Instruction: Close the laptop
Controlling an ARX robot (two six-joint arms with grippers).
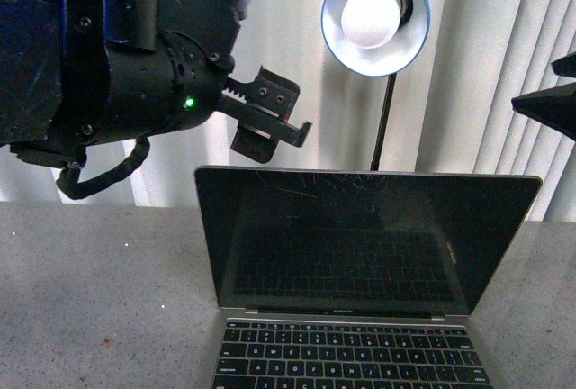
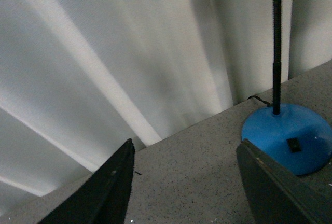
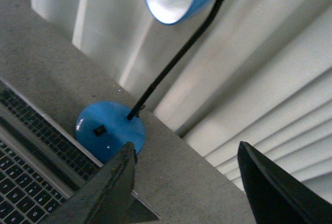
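The laptop (image 1: 360, 245) stands open on the grey table, its glossy black screen upright and facing me, with black keys below. Its keyboard also shows in the right wrist view (image 3: 23, 177). My left gripper (image 1: 281, 137) is open and empty in the air, just above and behind the top left corner of the lid. In the left wrist view the left gripper (image 2: 184, 182) shows bare table between its fingers and no laptop. My right gripper (image 1: 558, 83) is open and empty, high at the right edge, above the lid's right corner; in its own view (image 3: 187, 182) it hangs over the table behind the laptop.
A blue desk lamp with a white bulb (image 1: 376, 18) stands behind the laptop; its round blue base (image 2: 290, 136) (image 3: 109, 128) sits on the speckled table (image 1: 99, 299). White vertical blinds (image 1: 504, 56) close the back.
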